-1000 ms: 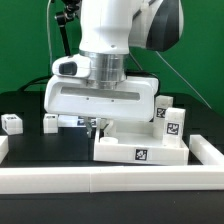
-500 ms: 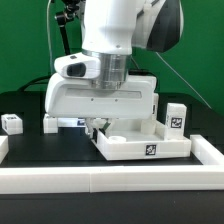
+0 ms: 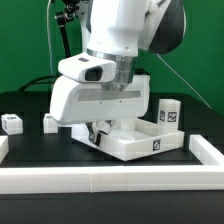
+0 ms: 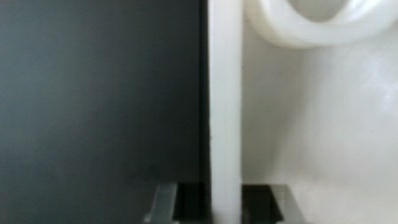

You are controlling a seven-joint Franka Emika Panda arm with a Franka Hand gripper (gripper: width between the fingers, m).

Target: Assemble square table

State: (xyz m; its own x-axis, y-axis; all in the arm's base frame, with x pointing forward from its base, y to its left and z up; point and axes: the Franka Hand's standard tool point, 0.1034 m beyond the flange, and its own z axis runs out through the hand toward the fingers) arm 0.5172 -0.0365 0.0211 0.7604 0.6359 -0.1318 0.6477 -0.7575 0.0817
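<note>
The white square tabletop [image 3: 140, 142] with raised rim and a black-and-white tag on its front wall lies on the black table, turned at a slant. My gripper [image 3: 97, 131] is at the middle of its side wall on the exterior view's left, shut on the rim. In the wrist view the rim [image 4: 224, 100] runs as a white wall between my two fingers [image 4: 178, 200], with a round leg socket [image 4: 329, 25] inside the tray. White peg legs with tags stand about: one [image 3: 168, 114] in the top's right corner, one [image 3: 11, 123] far left, one [image 3: 50, 122] left of my hand.
The long white border rail [image 3: 110, 178] runs along the front, with raised ends at both sides [image 3: 208, 150]. A green backdrop stands behind. My arm's white body hides the table's middle rear.
The tabletop has turned under my grip: its front wall now slants, the tagged corner swung toward the exterior view's right and rear. My hand has tilted and twisted with it.
</note>
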